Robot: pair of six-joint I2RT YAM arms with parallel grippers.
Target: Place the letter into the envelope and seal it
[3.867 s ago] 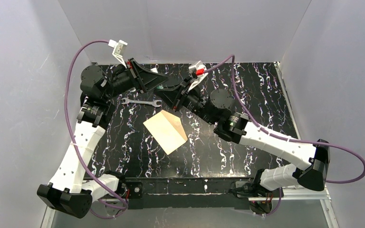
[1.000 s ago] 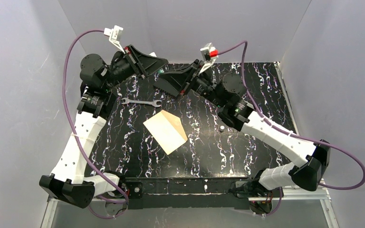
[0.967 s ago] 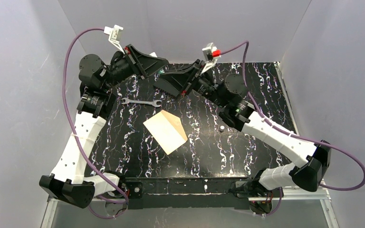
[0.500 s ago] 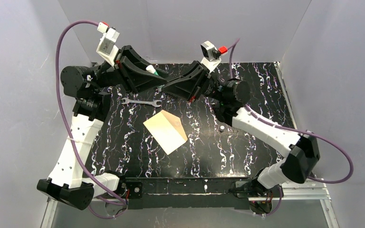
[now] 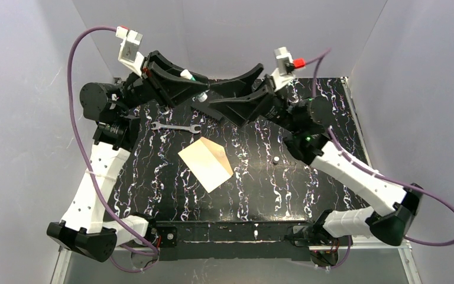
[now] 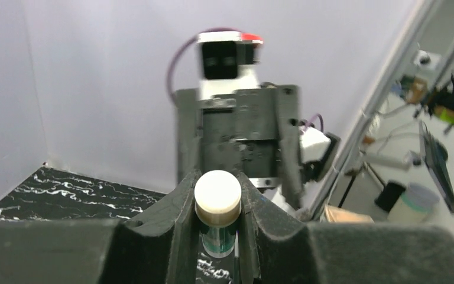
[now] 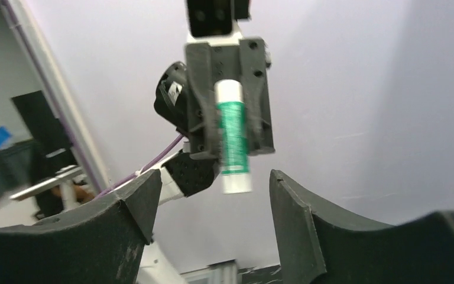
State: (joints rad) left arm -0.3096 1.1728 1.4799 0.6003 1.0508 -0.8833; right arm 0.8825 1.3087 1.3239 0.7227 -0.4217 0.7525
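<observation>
Top external view: the envelope [image 5: 206, 164] lies mid-counter while, at the far side, the left fingers [image 5: 174, 89] clench a glue stick [image 5: 188, 75] facing the spread, empty right fingers [image 5: 242, 80], where a misaligned handover could drop it.

light: bright, even | shadows: faint, soft-edged | top view: I get it sharp, tabletop [image 5: 307, 195] veins crisp | wrist views: smeared, background defocused, near fingers [image 6: 153, 236] soft

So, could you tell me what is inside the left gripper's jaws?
A white-capped, green-labelled cylindrical glue stick, clamped by the left gripper; its own wrist view hides the stick's lower body.
</observation>
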